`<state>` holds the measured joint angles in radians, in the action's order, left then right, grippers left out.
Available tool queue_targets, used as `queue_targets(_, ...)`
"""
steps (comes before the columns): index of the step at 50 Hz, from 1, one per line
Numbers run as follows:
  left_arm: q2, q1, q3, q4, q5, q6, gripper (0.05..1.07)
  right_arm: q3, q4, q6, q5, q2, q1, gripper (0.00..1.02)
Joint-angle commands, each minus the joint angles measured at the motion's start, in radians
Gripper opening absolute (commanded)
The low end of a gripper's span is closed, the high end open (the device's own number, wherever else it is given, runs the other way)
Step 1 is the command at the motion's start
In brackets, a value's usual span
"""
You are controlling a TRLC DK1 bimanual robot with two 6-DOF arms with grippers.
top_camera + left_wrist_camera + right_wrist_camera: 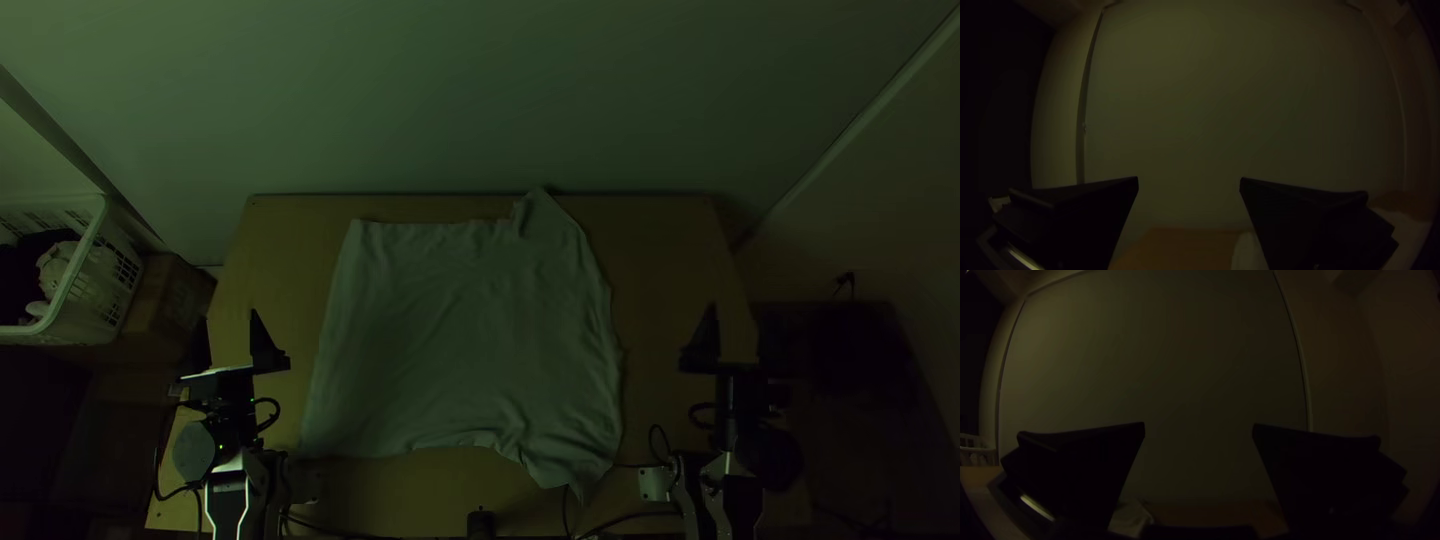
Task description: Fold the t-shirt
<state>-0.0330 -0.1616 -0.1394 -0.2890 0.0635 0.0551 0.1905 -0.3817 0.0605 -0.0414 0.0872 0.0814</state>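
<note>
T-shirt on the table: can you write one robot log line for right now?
t-shirt: spread on table, a bit rumpled | left pincer: open, empty | right pincer: open, empty | touching shirt: neither

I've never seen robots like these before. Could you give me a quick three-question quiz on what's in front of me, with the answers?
1. Multiple choice: how does the t-shirt lie?
A) Rolled into a tube
B) Spread out
C) Crumpled into a ball

2. True or false: the left tool and the right tool are both open.

3. In the top view, what kind of white container shows past the left edge of the table?

Key: 1. B; 2. True; 3. A basket
</note>
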Motion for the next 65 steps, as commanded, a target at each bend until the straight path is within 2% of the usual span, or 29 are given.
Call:
queue_targets(1,-0.091,0.005,-0.134,-0.042,-0.008,0.02,1.03,0.129,-0.023,-0.031,0.008,0.114,0.001,0.99)
queue_targets(9,-0.306,0.002,-0.353,-0.045,0.001,0.005,1.03,0.29,-0.025,-0.07,0.008,0.278,0.003,0.99)
queue_targets(20,-0.608,0.004,-0.657,-0.049,0.004,-0.038,1.03,0.503,-0.026,-0.067,0.008,0.508,0.006,0.99)
queue_targets(38,-0.938,0.07,-0.957,-0.045,0.038,-0.066,1.03,0.836,0.015,-0.065,0.008,0.867,-0.003,0.99)
queue_targets(45,-1.044,0.086,-1.04,-0.021,0.039,-0.06,1.03,0.981,0.118,-0.059,0.008,1.008,-0.022,0.99)
queue_targets(65,-1.337,0.132,-1.269,0.189,0.036,-0.077,1.03,1.297,0.351,-0.042,0.006,1.361,-0.08,0.99)
